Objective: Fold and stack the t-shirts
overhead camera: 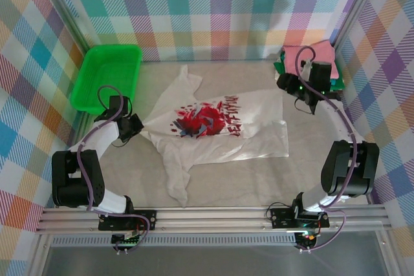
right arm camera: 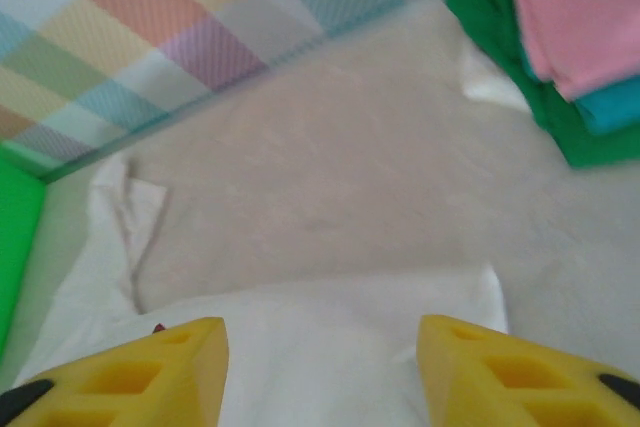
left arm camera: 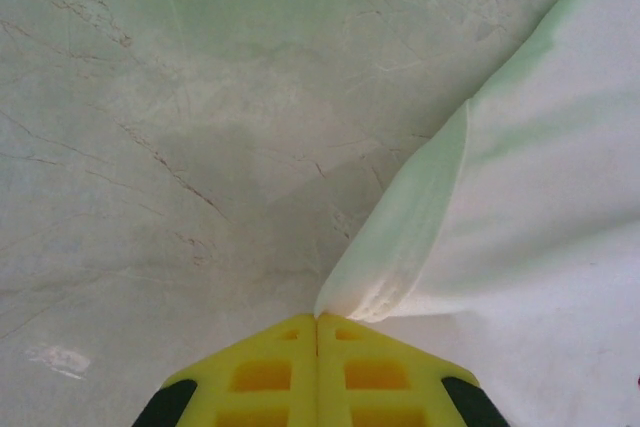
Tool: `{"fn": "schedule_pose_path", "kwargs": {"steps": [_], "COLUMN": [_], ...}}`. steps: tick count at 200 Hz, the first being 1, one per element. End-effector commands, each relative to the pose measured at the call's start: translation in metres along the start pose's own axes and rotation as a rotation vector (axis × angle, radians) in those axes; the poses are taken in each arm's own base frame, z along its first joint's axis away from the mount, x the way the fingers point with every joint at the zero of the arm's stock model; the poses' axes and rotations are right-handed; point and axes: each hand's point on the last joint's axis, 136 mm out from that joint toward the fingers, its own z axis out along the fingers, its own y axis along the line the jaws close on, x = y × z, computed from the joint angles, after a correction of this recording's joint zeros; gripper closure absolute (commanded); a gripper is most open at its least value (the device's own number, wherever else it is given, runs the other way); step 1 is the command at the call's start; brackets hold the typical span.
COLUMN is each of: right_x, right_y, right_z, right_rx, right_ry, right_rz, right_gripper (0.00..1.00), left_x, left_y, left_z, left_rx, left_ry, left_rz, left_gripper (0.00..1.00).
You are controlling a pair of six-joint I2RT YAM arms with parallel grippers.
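Stage: early for the white shirt; judged to be spreading or the start of a first fold, with no fold completed.
White shirt: lay opened but crumpled across the middle of the counter, print upward, one end bunched toward the near edge.
Done: folded shirts, pink over teal over green over white, sat in a stack at the far right corner of the counter.
Left to do: as judged, the white shirt had yet to be flattened, folded and set on the stack.
Left tool: fingers pressed together, pinching a raised ridge of cloth at the white shirt's left edge, low over the counter.
Right tool: fingers spread and holding nothing, poised over the white shirt's far right corner, with the stack just beyond it.
Tray: green plastic, at the far left of the counter, near the left tool and apart from the white shirt; no item was visible inside it in the top view.
Other containers: none was seen; the stack rested directly on the counter.
Risk: as judged, a pull from a single pinched edge could drag the cloth rather than smooth it.
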Motion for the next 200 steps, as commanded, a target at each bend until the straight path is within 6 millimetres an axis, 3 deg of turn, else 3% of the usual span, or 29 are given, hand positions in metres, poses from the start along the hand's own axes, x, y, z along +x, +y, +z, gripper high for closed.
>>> {"fn": "schedule_pose_path", "kwargs": {"steps": [1,25,45,56,100,165,200], "right_x": [0.015,0.036,0.049,0.054,0.051,0.068,0.08], "right_y": [-0.026,-0.045,-0.06,-0.064,-0.049,-0.056,-0.055], "right_z": [0.002,-0.009,-0.003,0.007,0.059,0.127,0.155], "right_rx": [0.097,0.182,0.157,0.141,-0.004,0.069,0.097], "right_ry": [0.036,0.046,0.107,0.153,0.323,0.463,0.518], "right_rz": [0.062,0.184,0.288,0.303,0.277,0.18,0.138], "right_gripper": [0.43,0.43,0.44,0.45,0.47,0.42,0.51], "left_x": [0.002,0.0,-0.001,0.0,0.003,0.004,0.004], "left_y": [0.008,0.008,0.006,0.006,0.008,0.009,0.01], "left_z": [0.006,0.006,0.01,0.014,0.02,0.022,0.023], "left_rx": [-0.018,-0.018,-0.01,-0.011,-0.017,-0.025,-0.027], "left_ry": [0.018,0.008,0.016,0.026,0.036,0.04,0.045], "left_rz": [-0.011,-0.011,-0.012,-0.008,-0.013,-0.01,-0.009], "left_gripper": [1.0,1.0,1.0,1.0,1.0,1.0,1.0]}}
